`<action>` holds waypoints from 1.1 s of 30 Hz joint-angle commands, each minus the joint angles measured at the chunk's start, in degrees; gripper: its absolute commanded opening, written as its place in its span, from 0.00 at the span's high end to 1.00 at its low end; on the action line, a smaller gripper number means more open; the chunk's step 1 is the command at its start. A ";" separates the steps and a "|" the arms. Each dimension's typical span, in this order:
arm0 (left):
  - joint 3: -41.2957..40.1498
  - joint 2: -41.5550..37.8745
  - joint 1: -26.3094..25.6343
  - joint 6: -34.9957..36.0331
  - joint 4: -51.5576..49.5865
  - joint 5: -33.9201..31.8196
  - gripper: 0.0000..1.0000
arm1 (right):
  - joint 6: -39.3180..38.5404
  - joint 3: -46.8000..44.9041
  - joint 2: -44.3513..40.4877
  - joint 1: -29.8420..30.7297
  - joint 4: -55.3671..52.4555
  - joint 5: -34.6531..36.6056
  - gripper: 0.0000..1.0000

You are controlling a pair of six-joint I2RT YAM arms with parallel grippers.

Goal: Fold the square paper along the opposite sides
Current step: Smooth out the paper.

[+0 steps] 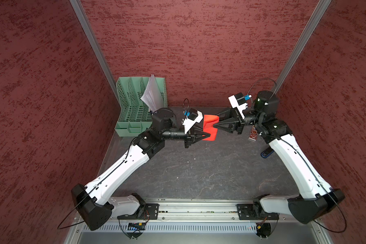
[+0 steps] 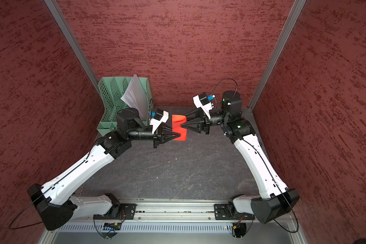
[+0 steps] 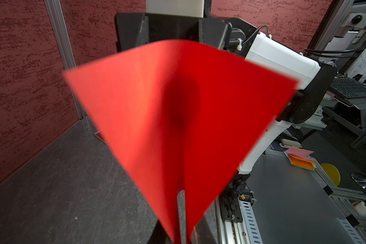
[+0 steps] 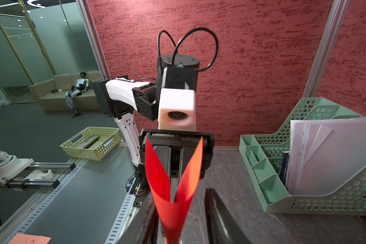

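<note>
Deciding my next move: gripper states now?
Left gripper: shut on paper.
Right gripper: open, jaws either side of the paper.

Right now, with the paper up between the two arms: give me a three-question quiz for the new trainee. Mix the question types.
1. True or false: the red paper lies flat on the table.
2. Which jaws are shut on the paper? A) left B) right C) neither
3. What stands in the green file rack at the back corner?

Key
1. False: it is held up off the table, bent over on itself.
2. A: the left jaws grip it. The right jaws stand open around it, with a gap showing in the right wrist view.
3. White sheets.
</note>
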 commanded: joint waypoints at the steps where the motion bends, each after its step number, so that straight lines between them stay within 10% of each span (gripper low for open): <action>1: 1.13 -0.04 -0.37 1.24 -0.80 -0.10 0.87 | 0.07 1.72 -0.11 0.52 0.25 0.08 0.66; 33: 2.40 1.52 -0.55 2.09 -1.57 -0.66 0.87 | 0.65 0.58 -1.59 0.48 2.31 0.70 0.90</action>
